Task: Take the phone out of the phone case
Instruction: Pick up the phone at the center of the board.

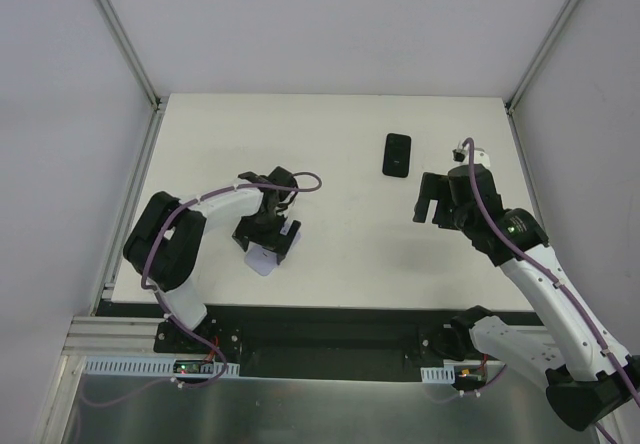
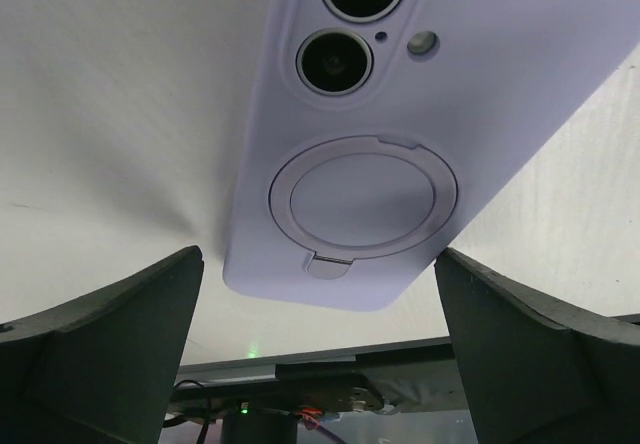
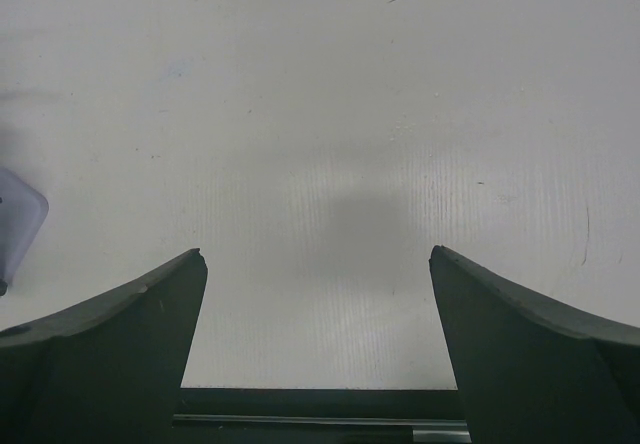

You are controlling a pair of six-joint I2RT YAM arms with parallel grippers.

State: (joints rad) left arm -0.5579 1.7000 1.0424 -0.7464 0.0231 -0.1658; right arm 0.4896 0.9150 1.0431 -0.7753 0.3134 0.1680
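Left claw [image 1: 266,242] hovers wide open right over the lilac case [image 2: 400,114], straddling its short side; right claw [image 1: 432,204], also wide, sits nearer the black phone [image 1: 397,154].

Even, diffuse light from overhead keeps the white table [image 1: 350,144] bright, almost washed out in the top view. Shadows are soft: a grey wedge beside the lilac case [image 2: 500,74] and a faint smudge ahead of the right gripper [image 3: 315,252] (barely darker than the tabletop). The near foreground in both wrist views is dark and slightly blurred.
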